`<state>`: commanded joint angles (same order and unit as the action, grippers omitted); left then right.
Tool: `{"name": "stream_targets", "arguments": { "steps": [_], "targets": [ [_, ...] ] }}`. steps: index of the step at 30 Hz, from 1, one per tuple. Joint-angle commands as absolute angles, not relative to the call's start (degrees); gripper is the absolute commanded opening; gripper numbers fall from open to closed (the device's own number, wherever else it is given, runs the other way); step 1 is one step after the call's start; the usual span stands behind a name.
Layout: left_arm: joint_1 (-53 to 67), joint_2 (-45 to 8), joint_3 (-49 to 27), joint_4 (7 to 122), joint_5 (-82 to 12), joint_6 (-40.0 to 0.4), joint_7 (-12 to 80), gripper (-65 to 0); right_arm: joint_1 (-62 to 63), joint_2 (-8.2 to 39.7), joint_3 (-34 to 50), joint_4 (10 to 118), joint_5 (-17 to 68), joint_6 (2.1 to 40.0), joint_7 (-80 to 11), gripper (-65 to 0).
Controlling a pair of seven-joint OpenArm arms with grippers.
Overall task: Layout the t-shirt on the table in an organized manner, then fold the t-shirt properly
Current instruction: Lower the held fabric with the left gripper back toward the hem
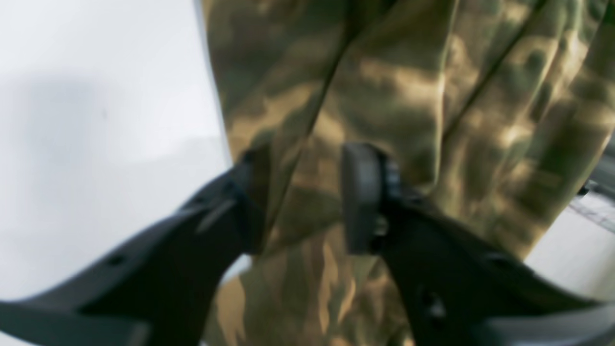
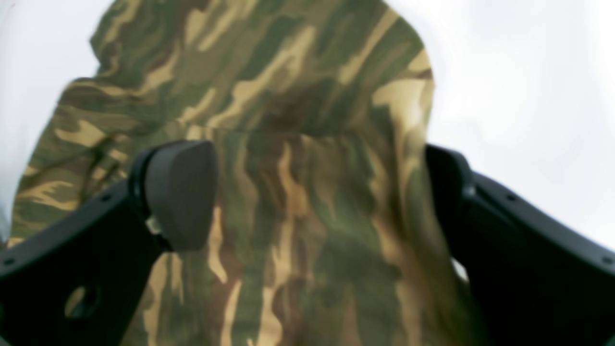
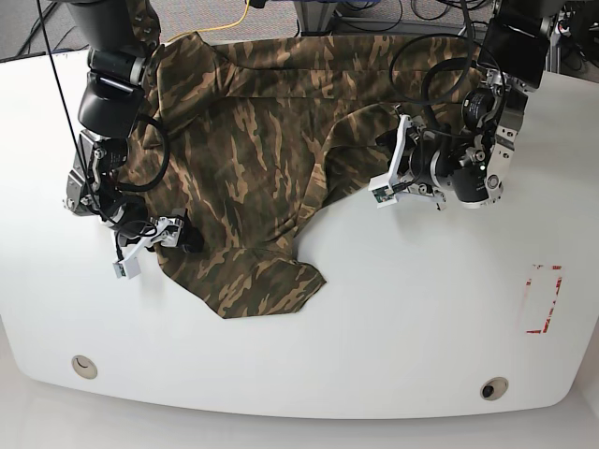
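left gripper (image 1: 302, 197): jaws parted, cloth between them
right gripper (image 2: 312, 192): jaws spread wide
both arms: reached low

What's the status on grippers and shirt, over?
Left gripper and right gripper open, cloth between the jaws. Shirt rumpled on table. Nothing in the way.

No words, brand names or numbers can be read anywhere. The only sign is a red rectangle outline (image 3: 542, 299) marked on the white table (image 3: 393, 337), right side of the base view.
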<state>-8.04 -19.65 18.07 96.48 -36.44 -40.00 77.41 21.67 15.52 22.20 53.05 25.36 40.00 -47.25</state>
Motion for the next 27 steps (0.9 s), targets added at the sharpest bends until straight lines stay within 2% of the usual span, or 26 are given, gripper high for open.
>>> {"name": "stream_targets", "arguments": {
  "steps": [5,12,27],
  "targets": [
    [-8.13,-19.65,18.51,95.96,-36.35,-40.00,75.74,-36.5,21.67,15.43,22.20,53.05,25.36,40.00,-47.25,-6.7],
    [-9.89,-19.91,23.43,91.56,-36.35,-40.00,75.65,-36.8,21.67,15.43,22.20,53.05,25.36,40.00,-47.25,-6.7],
    [-9.98,-19.82,23.78,89.36,-36.44,-40.00,75.56,-37.1,21.67,15.52,22.20,53.05,25.36,40.00,-47.25,-6.7]
  ]
}}
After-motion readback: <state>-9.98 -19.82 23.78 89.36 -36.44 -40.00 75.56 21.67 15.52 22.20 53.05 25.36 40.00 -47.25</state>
